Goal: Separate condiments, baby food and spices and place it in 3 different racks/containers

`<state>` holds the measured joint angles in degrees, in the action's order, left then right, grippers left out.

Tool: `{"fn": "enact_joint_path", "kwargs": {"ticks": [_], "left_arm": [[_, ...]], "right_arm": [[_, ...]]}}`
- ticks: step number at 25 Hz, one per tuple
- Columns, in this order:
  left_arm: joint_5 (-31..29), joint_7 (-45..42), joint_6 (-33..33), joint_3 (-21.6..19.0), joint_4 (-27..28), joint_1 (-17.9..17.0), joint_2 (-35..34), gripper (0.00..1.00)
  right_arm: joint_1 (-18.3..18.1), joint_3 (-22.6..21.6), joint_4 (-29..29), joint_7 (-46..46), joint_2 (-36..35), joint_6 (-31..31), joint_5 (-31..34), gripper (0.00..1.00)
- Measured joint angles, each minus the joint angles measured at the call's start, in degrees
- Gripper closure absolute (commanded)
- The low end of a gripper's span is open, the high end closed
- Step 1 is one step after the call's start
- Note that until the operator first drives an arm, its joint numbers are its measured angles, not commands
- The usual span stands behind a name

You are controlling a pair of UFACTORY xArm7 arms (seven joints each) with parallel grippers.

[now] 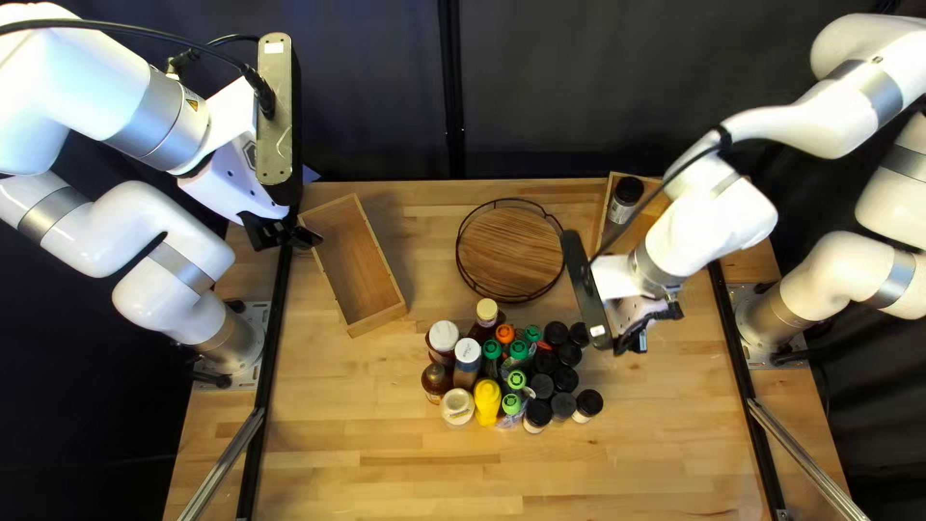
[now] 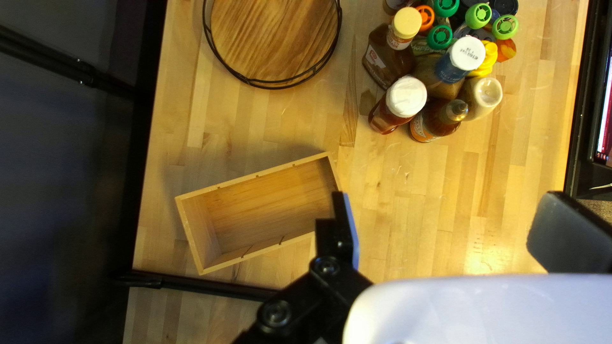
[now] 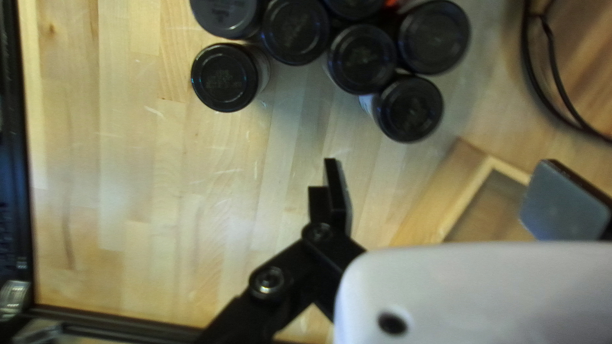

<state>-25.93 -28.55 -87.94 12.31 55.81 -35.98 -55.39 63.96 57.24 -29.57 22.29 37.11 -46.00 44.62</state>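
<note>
Left gripper (image 1: pixel 285 232) is hanging by the far end of the left wooden box (image 1: pixel 362 265), fingers standing wide apart. Sauce bottles (image 1: pixel 467 355) are bunching mid-table, nearer me than the round wire-rimmed tray (image 1: pixel 511 253). Green- and orange-capped pouches (image 1: pixel 519 350) are sitting right of them, then black-lidded jars (image 1: pixel 565 378). One dark-lidded jar (image 1: pixel 628 191) is standing in the right wooden box (image 1: pixel 609 217). I'm seeing the right gripper (image 1: pixel 652 332) hovering near the jar cluster, fingers well apart.

1. My left gripper (image 1: pixel 289 236)'s wide open, one finger overlapping the wooden box (image 2: pixel 268 204) from here
2. bunch of bottles (image 2: pixel 386 58), white, green, orange caps
3. round tray (image 2: pixel 274 32), wire rim, partly cut off
</note>
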Motion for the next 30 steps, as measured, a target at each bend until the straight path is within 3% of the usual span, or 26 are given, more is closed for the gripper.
{"fn": "enact_joint_path", "kwargs": {"ticks": [10, 12, 14, 15, 16, 17, 24, 30], "left_arm": [[0.00, 0.00, 0.00, 0.00, 0.00, 0.00, 0.00, 0.00], [0.00, 0.00, 0.00, 0.00, 0.00, 0.00, 0.00, 0.00], [0.00, 0.00, 0.00, 0.00, 0.00, 0.00, 0.00, 0.00], [0.00, 0.00, 0.00, 0.00, 0.00, 0.00, 0.00, 0.00], [0.00, 0.00, 0.00, 0.00, 0.00, 0.00, 0.00, 0.00], [0.00, 0.00, 0.00, 0.00, 0.00, 0.00, 0.00, 0.00], [0.00, 0.00, 0.00, 0.00, 0.00, 0.00, 0.00, 0.00], [0.00, 0.00, 0.00, 0.00, 0.00, 0.00, 0.00, 0.00]], "right_arm": [[6.39, 9.95, -0.95, -3.19, -7.22, 7.69, 0.34, 0.00], [7.88, 12.18, -1.08, -3.71, -8.42, 9.36, 0.12, 0.05], [9.13, 14.03, -1.11, -3.99, -9.44, 10.80, -0.03, 0.23], [9.59, 14.69, -1.10, -4.04, -9.85, 11.33, -0.07, 0.50], [9.93, 15.17, -1.09, -4.08, -10.15, 11.68, -0.11, 0.89], [10.16, 15.45, -1.10, -4.10, -10.34, 11.87, -0.16, 0.94], [8.94, 13.19, -0.82, -3.02, -9.95, 10.54, 0.12, 1.00], [5.39, 4.86, -1.05, -0.31, -6.22, 2.98, -0.54, 1.00]]}}
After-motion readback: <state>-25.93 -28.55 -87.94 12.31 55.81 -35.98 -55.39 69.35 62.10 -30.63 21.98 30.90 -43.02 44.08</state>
